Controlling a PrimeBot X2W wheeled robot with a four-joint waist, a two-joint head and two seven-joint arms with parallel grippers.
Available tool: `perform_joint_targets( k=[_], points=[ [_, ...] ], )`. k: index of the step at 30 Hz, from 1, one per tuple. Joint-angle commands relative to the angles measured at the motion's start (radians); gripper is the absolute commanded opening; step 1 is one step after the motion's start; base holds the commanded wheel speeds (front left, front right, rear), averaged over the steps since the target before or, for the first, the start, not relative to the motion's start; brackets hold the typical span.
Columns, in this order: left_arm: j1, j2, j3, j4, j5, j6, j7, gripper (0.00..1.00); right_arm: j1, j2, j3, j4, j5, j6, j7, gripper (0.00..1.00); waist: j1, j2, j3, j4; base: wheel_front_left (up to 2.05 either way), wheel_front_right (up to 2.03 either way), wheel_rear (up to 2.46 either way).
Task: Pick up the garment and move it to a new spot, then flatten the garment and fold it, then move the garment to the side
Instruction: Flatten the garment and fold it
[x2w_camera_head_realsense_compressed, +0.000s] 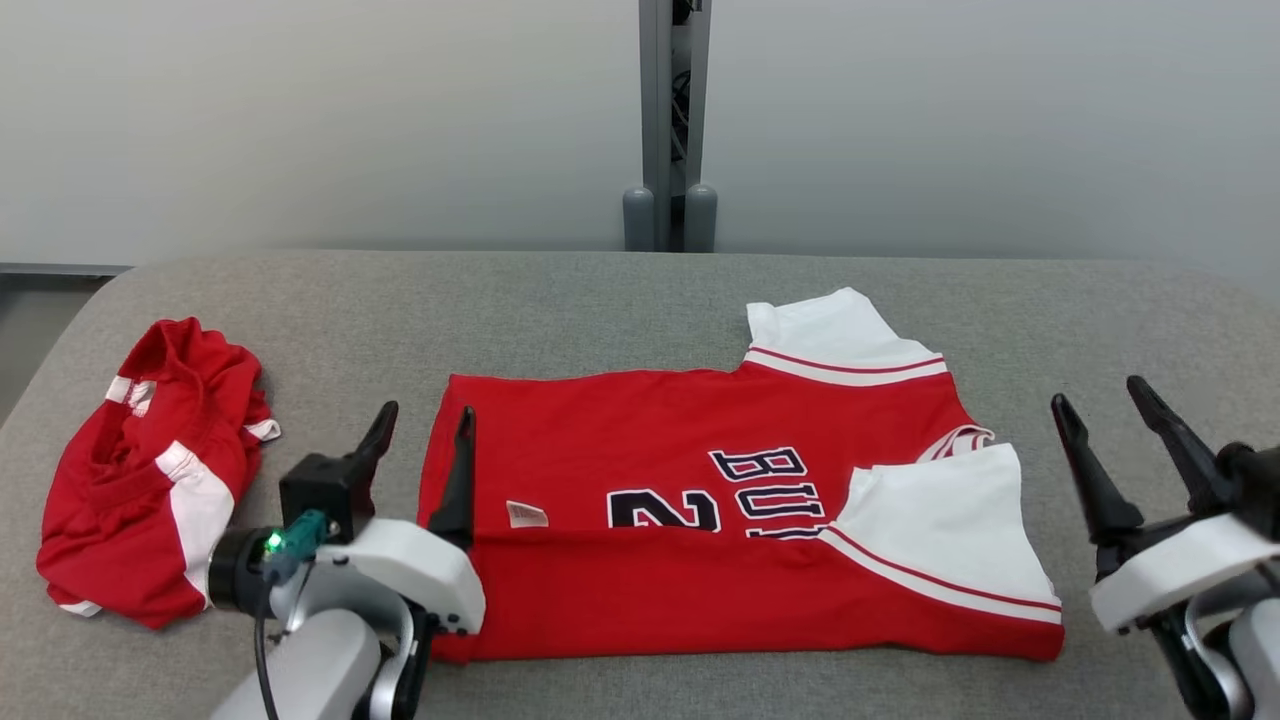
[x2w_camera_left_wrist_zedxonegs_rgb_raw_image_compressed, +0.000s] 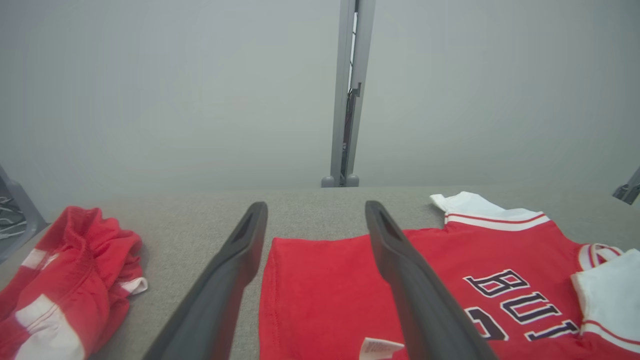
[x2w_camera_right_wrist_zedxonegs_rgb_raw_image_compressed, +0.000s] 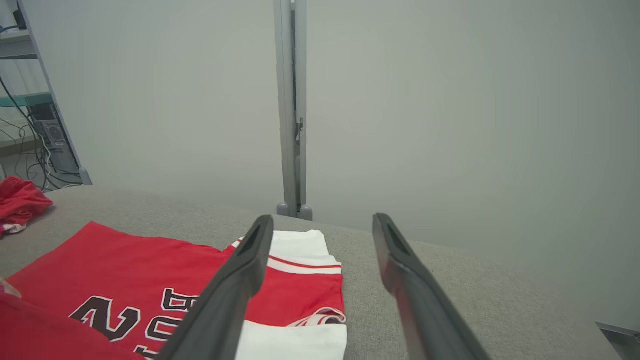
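The garment (x2w_camera_head_realsense_compressed: 690, 480) is a red jersey with white sleeves and dark lettering, lying flat mid-table with its near long edge folded up over the body. In the wrist views the garment (x2w_camera_left_wrist_zedxonegs_rgb_raw_image_compressed: 325, 280) (x2w_camera_right_wrist_zedxonegs_rgb_raw_image_compressed: 125, 275) lies under and beside the fingers. My left gripper (x2w_camera_head_realsense_compressed: 425, 420) hovers open at the jersey's left edge, nothing between its fingers. My right gripper (x2w_camera_head_realsense_compressed: 1105, 405) stands open just off the jersey's right side, over bare table. From the left wrist, the left gripper (x2w_camera_left_wrist_zedxonegs_rgb_raw_image_compressed: 316, 210) straddles the jersey's left edge. From the right wrist, the right gripper (x2w_camera_right_wrist_zedxonegs_rgb_raw_image_compressed: 324, 222) points past the far white sleeve.
A second red-and-white garment (x2w_camera_head_realsense_compressed: 150, 470) lies crumpled at the table's left end. The grey cloth table (x2w_camera_head_realsense_compressed: 600, 300) has free surface behind the jersey and at the right. A grey post (x2w_camera_head_realsense_compressed: 670, 120) stands against the wall behind the table.
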Motion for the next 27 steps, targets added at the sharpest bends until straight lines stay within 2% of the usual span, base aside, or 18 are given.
perform_joint_targets(
  k=[1,5,9,12,18,27],
  points=[
    [0.056,-0.013,0.038,-0.018,0.046,0.001,-0.001,1.00,0.037,0.020,-0.032,-0.027,-0.043,0.000,-0.002,1.00,0.0000,-0.0001,0.003,-0.003,0.00,0.00,0.00],
    [0.175,-0.089,0.212,-0.102,0.208,-0.027,-0.002,1.00,0.132,0.118,-0.151,-0.126,-0.152,0.000,-0.002,1.00,0.0000,-0.0001,0.009,-0.005,0.00,0.00,0.00],
    [0.280,-0.167,0.338,-0.151,0.351,-0.080,-0.002,1.00,0.199,0.193,-0.213,-0.199,-0.229,0.000,-0.002,1.00,0.0000,-0.0001,0.011,-0.006,0.00,0.00,0.00],
    [0.345,-0.222,0.422,-0.158,0.419,-0.120,-0.002,1.00,0.232,0.241,-0.243,-0.229,-0.251,0.000,-0.002,1.00,0.0000,-0.0001,0.010,-0.008,0.00,0.00,0.00],
    [0.409,-0.273,0.482,-0.110,0.507,-0.203,-0.002,1.00,0.259,0.282,-0.243,-0.221,-0.269,0.000,-0.002,1.00,0.0000,-0.0001,0.003,-0.010,0.00,0.00,0.00],
    [0.392,-0.285,0.524,-0.095,0.528,-0.243,-0.002,1.00,0.256,0.295,-0.257,-0.200,-0.247,0.000,-0.002,1.00,0.0000,-0.0001,0.001,-0.009,0.00,0.00,0.00]
  ],
)
